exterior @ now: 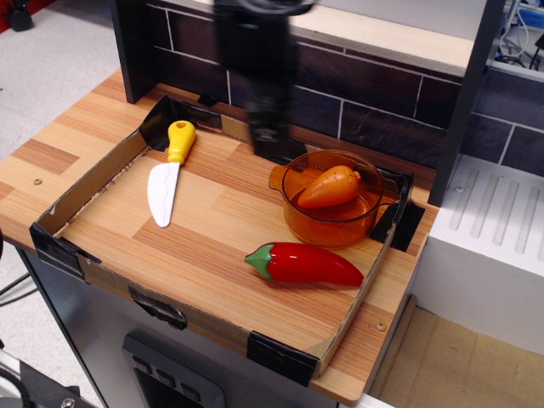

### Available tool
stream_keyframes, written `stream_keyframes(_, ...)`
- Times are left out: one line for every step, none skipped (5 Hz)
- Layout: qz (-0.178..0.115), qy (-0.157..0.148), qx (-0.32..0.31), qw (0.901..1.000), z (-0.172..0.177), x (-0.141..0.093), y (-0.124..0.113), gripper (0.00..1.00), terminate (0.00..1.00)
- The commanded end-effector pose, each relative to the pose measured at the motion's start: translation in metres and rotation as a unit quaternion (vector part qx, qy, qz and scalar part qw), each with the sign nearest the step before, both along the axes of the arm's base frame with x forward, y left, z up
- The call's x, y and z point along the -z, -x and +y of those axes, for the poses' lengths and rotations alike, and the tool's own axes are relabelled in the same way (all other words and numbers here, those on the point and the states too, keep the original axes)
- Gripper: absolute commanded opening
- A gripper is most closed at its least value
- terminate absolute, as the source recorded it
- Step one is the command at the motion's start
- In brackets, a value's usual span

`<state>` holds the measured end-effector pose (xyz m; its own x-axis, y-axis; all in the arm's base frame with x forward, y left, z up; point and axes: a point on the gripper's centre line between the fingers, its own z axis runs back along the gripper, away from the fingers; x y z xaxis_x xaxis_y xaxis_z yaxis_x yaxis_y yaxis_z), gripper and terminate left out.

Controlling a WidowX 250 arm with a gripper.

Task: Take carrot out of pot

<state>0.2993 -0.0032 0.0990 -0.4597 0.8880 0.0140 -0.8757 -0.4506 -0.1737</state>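
Looking into the pot (333, 212), we saw the carrot (328, 187) lying inside; the blurred end effector's (267, 136) state we could not tell.

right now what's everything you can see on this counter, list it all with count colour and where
carrot: 1, orange, lying inside the pot
pot: 1, translucent orange, right rear of the tray
chili pepper: 1, red with green stem, in front of the pot
toy knife: 1, yellow handle and white blade, left side of the tray
tray: 1, cardboard walls with black taped corners, on the wooden counter
tiled wall: 1, dark, behind the tray
gripper: 1, black, blurred, above the tray just left of the pot
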Motion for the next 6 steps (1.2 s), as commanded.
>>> stream_keyframes(-0.007,0.018,-0.115,0.9932,-0.016,0.01,-0.034,1.0,0.0)
stream_keyframes(0.004,0.02,-0.129,0.9914,-0.021,0.022,-0.037,1.0,0.0)
stream_keyframes(0.015,0.021,-0.134,0.9906,-0.027,0.033,-0.037,1.0,0.0)
stream_keyframes(0.017,0.017,-0.134,0.9906,-0.032,0.041,-0.036,1.0,0.0)
stream_keyframes(0.017,0.01,-0.133,0.9909,-0.034,0.049,-0.038,1.0,0.0)
stream_keyframes(0.022,0.008,-0.13,0.9912,-0.036,0.055,-0.043,1.0,0.0)
